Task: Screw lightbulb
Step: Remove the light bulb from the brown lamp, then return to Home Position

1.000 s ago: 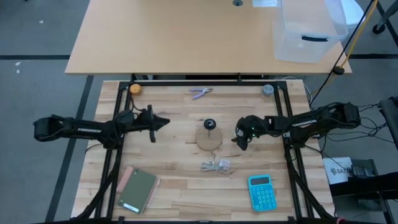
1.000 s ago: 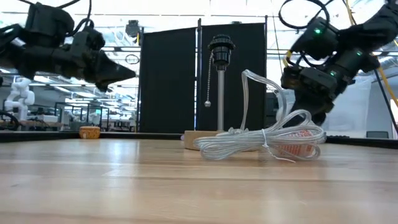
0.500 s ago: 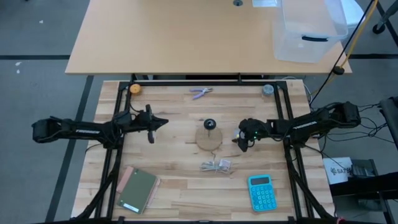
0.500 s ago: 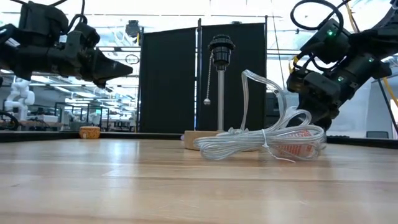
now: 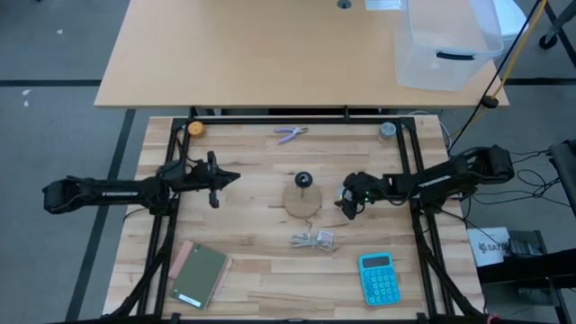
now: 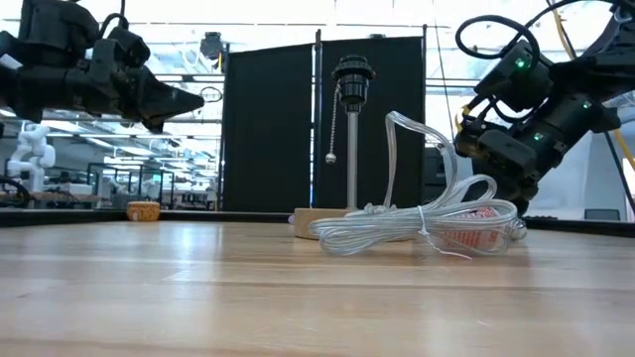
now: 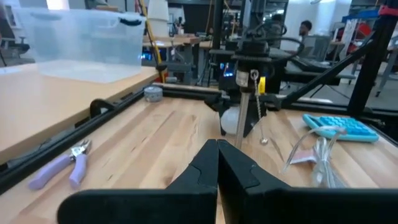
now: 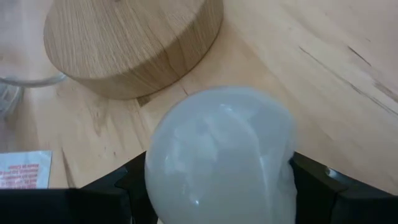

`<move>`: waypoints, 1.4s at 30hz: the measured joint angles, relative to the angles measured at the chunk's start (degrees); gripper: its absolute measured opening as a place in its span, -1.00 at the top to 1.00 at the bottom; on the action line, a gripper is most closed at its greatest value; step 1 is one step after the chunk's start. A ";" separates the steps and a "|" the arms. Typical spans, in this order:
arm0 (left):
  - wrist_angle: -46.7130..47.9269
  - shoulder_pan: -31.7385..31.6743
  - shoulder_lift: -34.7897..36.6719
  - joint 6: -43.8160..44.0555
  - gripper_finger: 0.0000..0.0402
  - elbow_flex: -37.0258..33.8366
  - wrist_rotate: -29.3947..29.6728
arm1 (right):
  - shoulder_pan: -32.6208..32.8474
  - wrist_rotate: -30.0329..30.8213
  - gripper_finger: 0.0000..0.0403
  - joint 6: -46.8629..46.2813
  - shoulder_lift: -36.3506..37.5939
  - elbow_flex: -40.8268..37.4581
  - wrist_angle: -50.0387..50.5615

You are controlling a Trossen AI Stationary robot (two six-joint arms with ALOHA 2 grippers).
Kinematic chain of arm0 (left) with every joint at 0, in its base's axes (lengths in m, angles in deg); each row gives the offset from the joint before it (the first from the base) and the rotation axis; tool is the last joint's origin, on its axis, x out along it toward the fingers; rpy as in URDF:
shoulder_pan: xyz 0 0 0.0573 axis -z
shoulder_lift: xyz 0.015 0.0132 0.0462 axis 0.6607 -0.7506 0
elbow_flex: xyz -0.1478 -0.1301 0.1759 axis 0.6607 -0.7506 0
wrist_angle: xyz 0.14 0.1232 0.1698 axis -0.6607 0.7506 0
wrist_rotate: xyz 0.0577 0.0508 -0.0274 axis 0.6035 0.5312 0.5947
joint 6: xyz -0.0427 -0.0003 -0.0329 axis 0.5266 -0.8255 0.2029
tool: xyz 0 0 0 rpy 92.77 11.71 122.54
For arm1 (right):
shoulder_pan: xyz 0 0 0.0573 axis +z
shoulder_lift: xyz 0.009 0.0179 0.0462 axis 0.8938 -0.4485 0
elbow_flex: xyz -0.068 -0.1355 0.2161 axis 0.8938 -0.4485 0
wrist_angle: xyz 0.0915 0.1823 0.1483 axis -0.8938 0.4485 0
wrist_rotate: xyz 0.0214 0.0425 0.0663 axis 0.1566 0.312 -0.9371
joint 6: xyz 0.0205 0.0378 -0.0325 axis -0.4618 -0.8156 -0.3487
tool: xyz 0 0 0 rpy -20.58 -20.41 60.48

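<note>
Left arm extends level from the left side; its hand (image 5: 214, 181) hangs raised, fingers (image 7: 239, 171) pressed together. Right arm reaches in from the right, wrist angled downward; its hand (image 5: 346, 205) sits low, fingers part open around the lightbulb (image 8: 219, 155).

You have two robot arms, and each has one claw: the left claw (image 5: 214, 185) and the right claw (image 5: 347, 203). On the desk (image 5: 252, 261) you can count one lightbulb (image 8: 219, 155), one lamp stand (image 5: 304, 195), one bundle of clear cord (image 5: 313, 239), one blue calculator (image 5: 379, 278), one green notebook (image 5: 197, 274), one pair of purple pliers (image 5: 290, 134), one orange roll (image 5: 194, 129) and one grey roll (image 5: 387, 130). Behind it is one clear plastic box (image 5: 446, 43).
</note>
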 joint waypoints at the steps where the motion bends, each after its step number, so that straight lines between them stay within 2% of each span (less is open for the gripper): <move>1: 0.61 0.00 0.93 -0.04 1.00 0.00 0.00 | 0.00 0.00 -0.24 -0.07 -0.50 0.00 -0.85; 12: 10.91 0.00 12.32 -0.57 1.00 0.00 0.52 | 0.00 -0.62 -0.44 0.65 -1.47 -0.03 -4.08; 19: 18.01 0.00 18.83 -0.57 1.00 0.00 0.85 | 0.00 -0.97 -0.60 2.34 0.31 -0.15 -3.56; 24: 22.05 0.00 22.29 -0.51 1.00 0.00 0.86 | 0.00 -0.83 -0.65 4.80 2.37 -0.17 -4.38; 28: 24.30 0.00 24.56 -0.49 1.00 0.00 0.85 | 0.00 1.31 -0.65 8.85 6.52 -0.17 -5.97; 35: 29.84 0.00 28.82 -0.09 1.00 0.00 0.87 | 0.00 4.09 -0.62 18.58 18.88 -0.15 -4.01; 38: 31.36 0.00 30.68 -0.10 1.00 0.00 0.85 | 0.00 4.11 -0.51 21.36 24.80 -0.15 -0.93; 42: 34.47 0.00 33.17 -0.31 1.00 0.00 0.85 | 0.00 5.39 -0.24 24.25 32.45 -0.14 3.88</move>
